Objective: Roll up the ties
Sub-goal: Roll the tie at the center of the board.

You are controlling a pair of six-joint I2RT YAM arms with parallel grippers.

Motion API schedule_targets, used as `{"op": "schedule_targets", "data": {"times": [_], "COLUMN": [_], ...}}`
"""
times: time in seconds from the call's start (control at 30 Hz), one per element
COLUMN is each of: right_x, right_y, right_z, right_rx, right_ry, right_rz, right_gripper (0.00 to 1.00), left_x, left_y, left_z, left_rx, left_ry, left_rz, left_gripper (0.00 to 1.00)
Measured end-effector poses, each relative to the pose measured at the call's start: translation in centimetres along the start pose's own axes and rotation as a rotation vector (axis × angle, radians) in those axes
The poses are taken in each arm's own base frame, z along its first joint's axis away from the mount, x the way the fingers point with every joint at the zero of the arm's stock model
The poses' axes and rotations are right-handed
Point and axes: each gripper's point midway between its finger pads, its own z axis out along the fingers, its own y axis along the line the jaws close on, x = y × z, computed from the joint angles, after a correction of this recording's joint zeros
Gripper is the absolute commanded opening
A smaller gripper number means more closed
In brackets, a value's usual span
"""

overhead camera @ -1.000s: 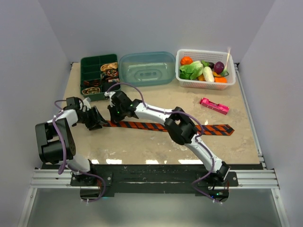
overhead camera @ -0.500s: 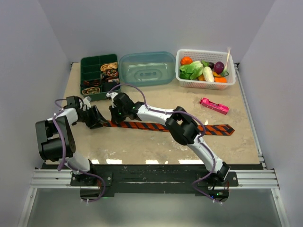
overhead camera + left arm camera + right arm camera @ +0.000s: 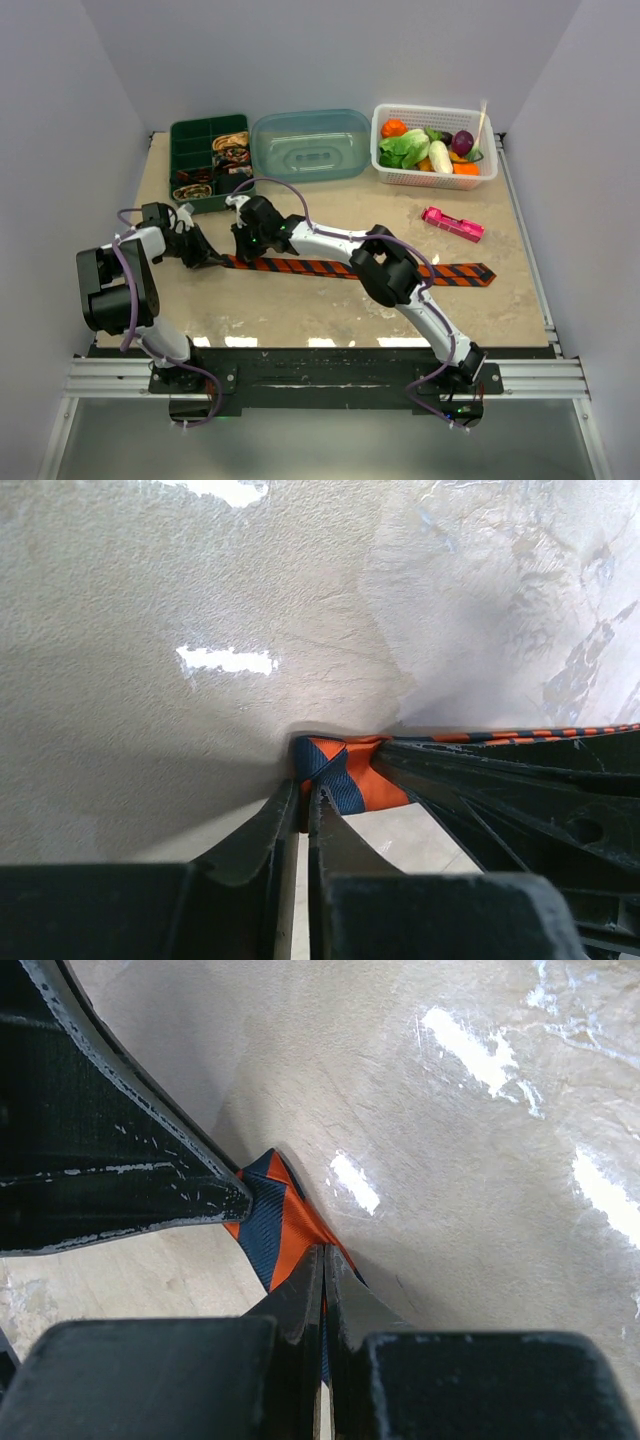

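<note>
While both my arms reach toward the left side of the table [image 3: 300, 310], the striped tie [image 3: 350, 268] lies flat across its middle, roughly parallel to the near edge. Its wide end is near the right edge and its narrow end points left. My left gripper [image 3: 207, 257] sits low at that narrow end. Its jaws are narrowed to a thin slit, with the folded tip of the tie nipped at their tips. Just beside it on the right, my right gripper [image 3: 243, 246] presses on the same end, jaws fully together with the orange and navy cloth caught between them. The two grippers nearly touch. Farther back on the right lies a pink gadget [image 3: 452, 224], well apart from the tie. Along the far edge, a green box [image 3: 190, 140] stands in the left corner with coiled ties [image 3: 232, 148] in its compartments. A blue tub [image 3: 311, 143] stands beside it, and a white basket [image 3: 436, 180] of vegetables [image 3: 405, 150] stands toward the right corner.
</note>
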Motion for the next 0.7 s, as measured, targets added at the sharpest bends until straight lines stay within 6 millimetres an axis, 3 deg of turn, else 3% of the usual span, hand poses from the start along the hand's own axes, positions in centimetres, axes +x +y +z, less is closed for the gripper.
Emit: {"op": "schedule_targets", "data": {"times": [0.23, 0.4, 0.7], "right_x": [-0.1, -1.3, -1.4], "right_y": [-0.2, 0.3, 0.9], "right_z": [-1.6, -3.1, -3.1], "right_rx": [0.019, 0.009, -0.017], "right_ry": [0.008, -0.023, -0.026], "right_rz": [0.025, 0.042, 0.067], "right_gripper": [0.0, 0.0, 0.0], "left_x": [-0.5, -1.0, -1.2], "left_y": [-0.6, -1.2, -3.0], "left_z": [-0.7, -1.4, -2.3], "left_rx": [0.009, 0.016, 0.037], "left_ry": [-0.03, -0.061, -0.094], "left_rz": [0.028, 0.058, 0.121], "left_gripper": [0.0, 0.0, 0.0]}}
